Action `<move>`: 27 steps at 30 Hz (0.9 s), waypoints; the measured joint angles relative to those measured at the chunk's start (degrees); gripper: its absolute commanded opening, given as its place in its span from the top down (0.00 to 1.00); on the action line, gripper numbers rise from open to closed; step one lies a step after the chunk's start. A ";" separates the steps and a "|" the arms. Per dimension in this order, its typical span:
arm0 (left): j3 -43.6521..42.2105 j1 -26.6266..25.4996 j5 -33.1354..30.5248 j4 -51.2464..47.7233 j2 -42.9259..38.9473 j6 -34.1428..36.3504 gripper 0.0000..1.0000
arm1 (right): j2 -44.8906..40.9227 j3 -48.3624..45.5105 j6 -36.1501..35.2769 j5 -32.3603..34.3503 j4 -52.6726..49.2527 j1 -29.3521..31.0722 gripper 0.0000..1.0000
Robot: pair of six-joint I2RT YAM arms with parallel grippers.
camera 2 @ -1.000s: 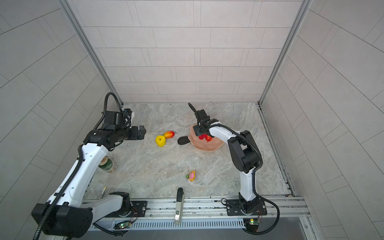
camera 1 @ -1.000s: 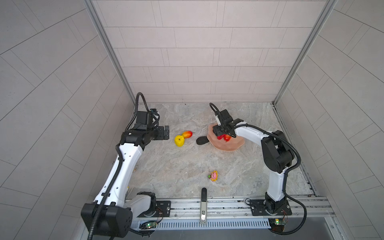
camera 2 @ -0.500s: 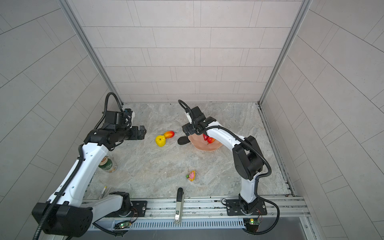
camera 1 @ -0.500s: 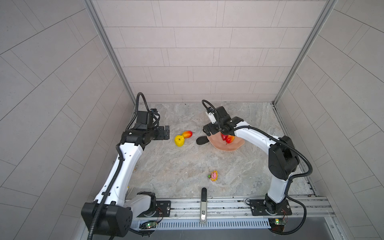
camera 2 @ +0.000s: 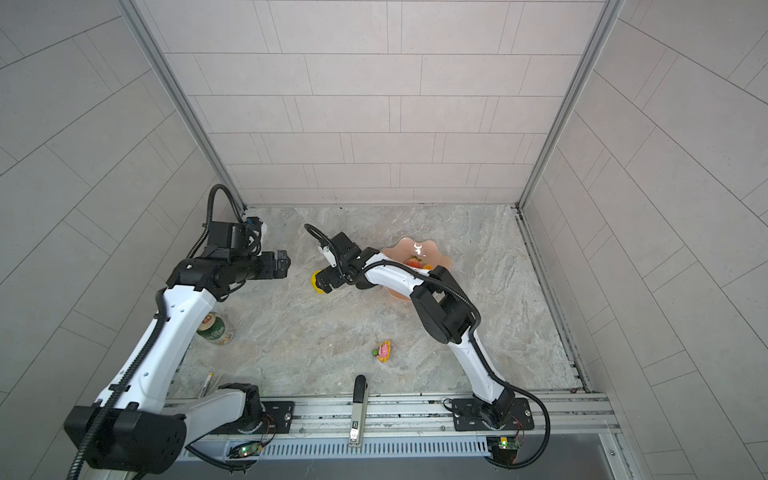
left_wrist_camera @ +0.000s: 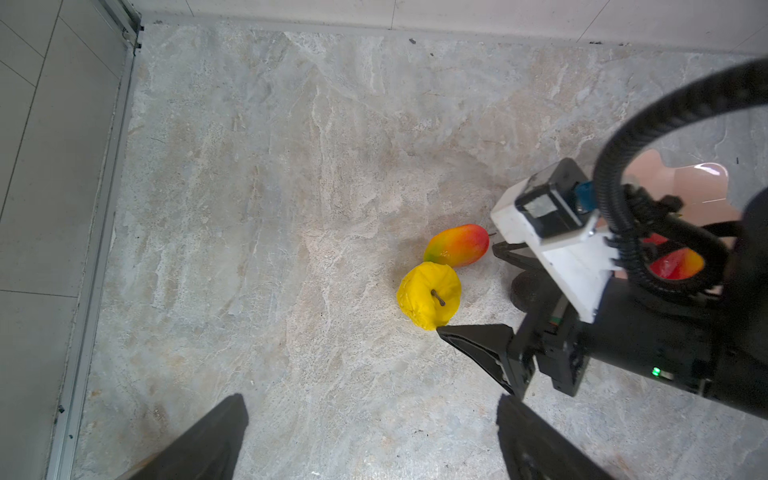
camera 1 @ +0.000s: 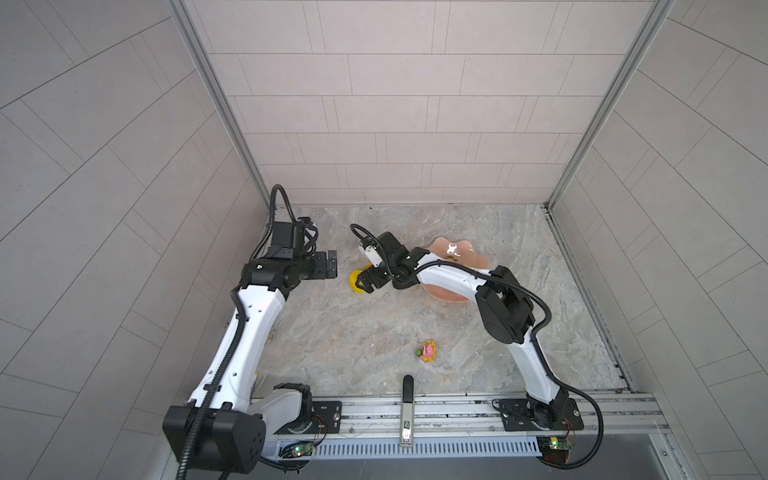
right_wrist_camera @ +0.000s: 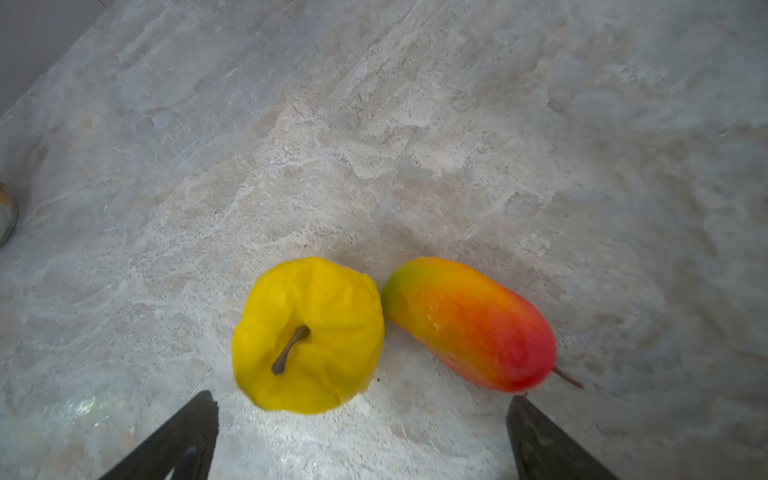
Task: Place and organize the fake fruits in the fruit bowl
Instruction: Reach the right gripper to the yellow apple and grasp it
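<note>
The lumpy yellow fruit (right_wrist_camera: 307, 332) and a red-yellow mango (right_wrist_camera: 469, 324) lie touching on the stone floor. My right gripper (right_wrist_camera: 361, 436) hovers open just short of them with nothing between its fingers; in both top views it sits over the yellow fruit (camera 1: 355, 283). A black oval (left_wrist_camera: 523, 286) peeks out under that gripper's body. The peach-pink fruit bowl (camera 2: 432, 249) holds a strawberry (camera 2: 413, 262) and a second mango (left_wrist_camera: 677, 264). To the left of the fruits, my left gripper (left_wrist_camera: 370, 440) hangs open and empty above bare floor.
A small pink-yellow-green trinket (camera 1: 427, 351) lies toward the front. A green can (camera 2: 214, 328) stands beside the left arm. A black-handled tool (camera 1: 407, 388) rests at the front rail. Tiled walls close in the back and both sides.
My right gripper opened over the bowl, leaving a mango there, then swung left out of the bowl to the yellow fruit and mango. The left arm stayed still.
</note>
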 measured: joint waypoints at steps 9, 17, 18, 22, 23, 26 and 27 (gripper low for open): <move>0.00 0.02 -0.52 0.00 -0.33 0.00 0.00 | 3.98 8.24 2.80 -2.25 -0.70 1.77 0.08; -0.20 0.11 -0.55 0.00 -0.70 0.00 0.00 | 7.50 10.08 3.34 -3.48 -1.75 2.38 0.13; -0.24 0.11 -0.55 0.00 -0.70 0.00 0.00 | 7.87 10.12 3.32 -3.52 -2.16 2.49 0.14; -0.26 0.13 -0.55 0.00 -0.70 0.00 0.00 | 8.87 10.58 3.30 -3.45 -3.50 2.49 0.21; -0.26 0.13 -0.52 0.00 -0.70 0.00 0.00 | 9.01 10.67 3.48 -3.43 -3.67 2.49 0.24; -0.31 0.17 -0.52 0.00 -0.72 0.00 0.00 | 9.14 10.82 3.52 -3.19 -4.17 2.56 0.43; -0.33 0.20 -0.52 0.00 -0.74 0.00 0.00 | 9.14 11.08 3.50 -3.15 -4.44 2.56 0.50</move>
